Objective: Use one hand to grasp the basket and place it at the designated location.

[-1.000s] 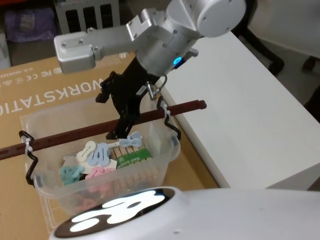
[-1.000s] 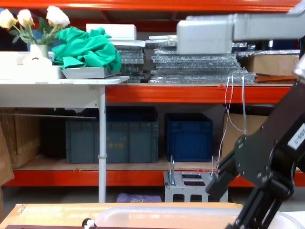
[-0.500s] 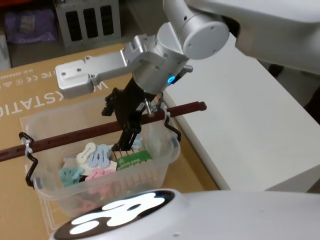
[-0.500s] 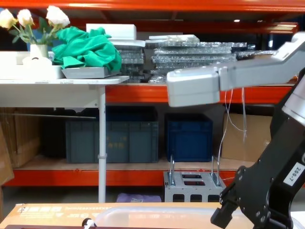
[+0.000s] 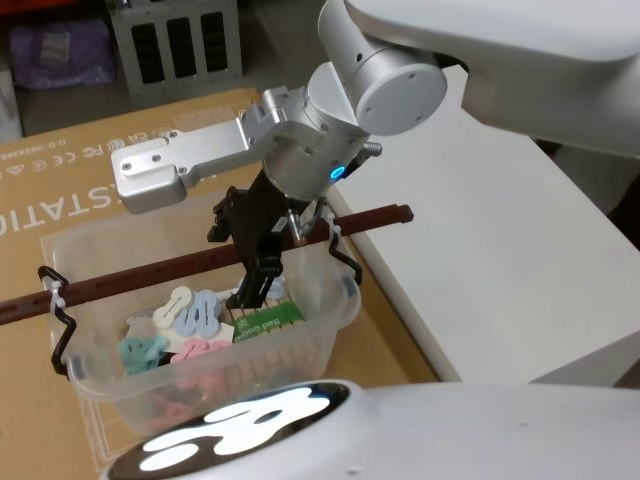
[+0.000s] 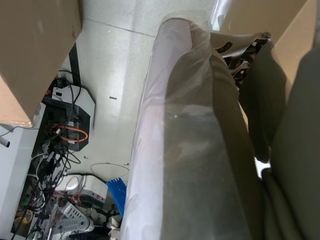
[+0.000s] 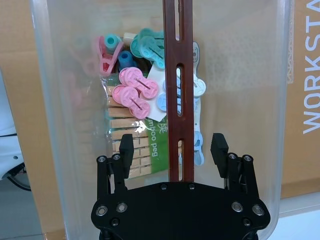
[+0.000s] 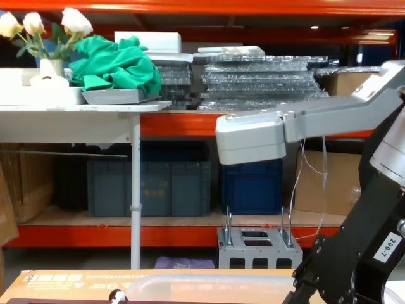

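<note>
The basket (image 5: 310, 320) is a translucent whitish tub on cardboard, full of pastel clothes pegs and a pack of wooden pegs. Its reddish-brown bar handle (image 5: 150, 270) spans the tub on black side brackets (image 5: 60, 320). My right gripper (image 5: 252, 285) reaches down into the tub near its right end. In the right wrist view this gripper (image 7: 172, 145) is open, one finger on each side of the handle (image 7: 181, 90), not touching it. The chest view shows its black body with the 200-7 label (image 8: 387, 247) above the basket's rim (image 8: 209, 282). My left arm is parked over the floor.
The basket stands on a brown cardboard sheet printed WORKSTATION (image 5: 60, 190). A white table (image 5: 480, 220) adjoins it on the right. Behind are a small grey metal crate (image 8: 256, 247), dark blue storage crates (image 8: 152, 187) and orange shelving.
My right arm has come down and the open gripper has sunk a little deeper into the tub around the handle. The basket has not moved.
</note>
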Robot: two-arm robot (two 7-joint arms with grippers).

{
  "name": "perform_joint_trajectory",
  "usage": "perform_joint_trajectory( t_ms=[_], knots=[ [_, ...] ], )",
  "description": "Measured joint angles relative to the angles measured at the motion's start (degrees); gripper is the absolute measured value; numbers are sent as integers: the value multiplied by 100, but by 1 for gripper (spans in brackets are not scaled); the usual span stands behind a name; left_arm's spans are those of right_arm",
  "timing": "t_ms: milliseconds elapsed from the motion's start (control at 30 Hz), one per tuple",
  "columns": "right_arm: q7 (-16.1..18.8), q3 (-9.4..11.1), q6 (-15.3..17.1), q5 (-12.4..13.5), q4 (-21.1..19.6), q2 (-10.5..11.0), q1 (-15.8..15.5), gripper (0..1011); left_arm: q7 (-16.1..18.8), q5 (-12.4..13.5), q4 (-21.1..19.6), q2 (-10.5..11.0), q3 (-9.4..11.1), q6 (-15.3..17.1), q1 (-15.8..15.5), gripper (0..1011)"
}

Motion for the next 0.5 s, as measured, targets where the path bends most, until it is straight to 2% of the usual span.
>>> perform_joint_trajectory(
  t_ms=[200,300,367,500],
  knots=[
    [-1,-34,10,3,53,-23,22,836,0,0,0,0,0,0,0,0],
    [-3,-46,16,3,68,-32,32,704,0,0,0,0,0,0,0,0],
    [-3,-49,18,6,70,-33,37,669,0,0,0,0,0,0,0,0],
    [-7,-52,31,23,84,-33,47,527,0,0,0,0,0,0,0,0]
  ],
)
